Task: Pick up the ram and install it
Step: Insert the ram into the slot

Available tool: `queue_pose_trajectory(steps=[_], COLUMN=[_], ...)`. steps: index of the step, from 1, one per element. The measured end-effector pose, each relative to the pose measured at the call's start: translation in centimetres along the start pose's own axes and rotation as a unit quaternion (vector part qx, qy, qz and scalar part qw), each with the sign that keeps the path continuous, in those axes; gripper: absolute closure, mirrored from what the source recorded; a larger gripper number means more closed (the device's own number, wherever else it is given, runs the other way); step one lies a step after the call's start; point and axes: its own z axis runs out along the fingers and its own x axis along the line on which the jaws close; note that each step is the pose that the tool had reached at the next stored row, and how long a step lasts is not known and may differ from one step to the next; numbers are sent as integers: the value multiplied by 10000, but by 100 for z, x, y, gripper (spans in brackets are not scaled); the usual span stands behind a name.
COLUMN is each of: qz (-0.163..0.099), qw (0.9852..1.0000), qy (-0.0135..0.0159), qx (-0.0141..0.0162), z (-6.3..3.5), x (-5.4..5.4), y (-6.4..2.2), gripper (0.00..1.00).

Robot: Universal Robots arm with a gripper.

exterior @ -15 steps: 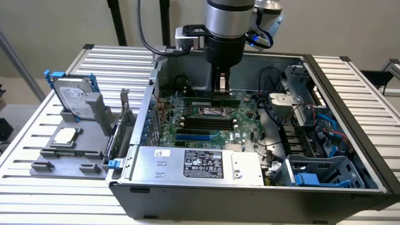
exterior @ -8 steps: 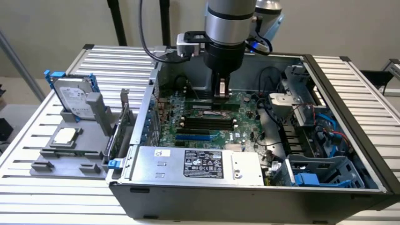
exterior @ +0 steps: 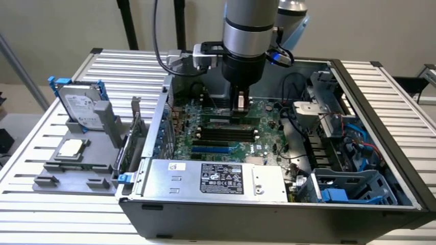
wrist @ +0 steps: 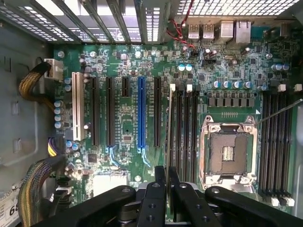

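The ram (wrist: 169, 132) shows edge-on in the wrist view as a thin strip running out from between my fingers. It lines up with the outermost of the black memory slots (wrist: 184, 132) beside the empty processor socket (wrist: 228, 153). My gripper (wrist: 166, 176) is shut on the ram. In the exterior view the gripper (exterior: 240, 106) points straight down inside the open computer case, low over the green motherboard (exterior: 204, 115) and just behind the black slots (exterior: 228, 133). Whether the ram touches a slot I cannot tell.
The power supply (exterior: 218, 178) fills the case's near side. Drive cages and cables (exterior: 340, 127) crowd the exterior view's right. Outside the case, on the exterior view's left, a grey holder (exterior: 75, 168) carries a hard drive with blue rails (exterior: 76, 107) and a square silver processor chip (exterior: 70, 148).
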Motion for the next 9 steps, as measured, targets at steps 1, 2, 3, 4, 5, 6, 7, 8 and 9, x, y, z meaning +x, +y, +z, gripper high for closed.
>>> queue_pose_trajectory(steps=[1, 2, 3, 4, 5, 6, 7, 8, 9], qz=[0, 0, 0, 0, 0, 0, 0, 0, 0], qw=[10000, 10000, 10000, 10000, 10000, 10000, 10000, 10000, 10000], qy=[0, -1, 0, 0, -1, 0, 0, -1, -1], qx=[0, 0, 0, 0, 0, 0, 0, 0, 0], z=[18, 37, 55, 74, 92, 110, 128, 146, 164], x=[-3, -6, -9, -13, -17, -20, -23, -26, -30], y=[0, 0, 0, 1, 1, 1, 1, 1, 2], gripper=[86, 86, 86, 86, 86, 86, 86, 86, 86])
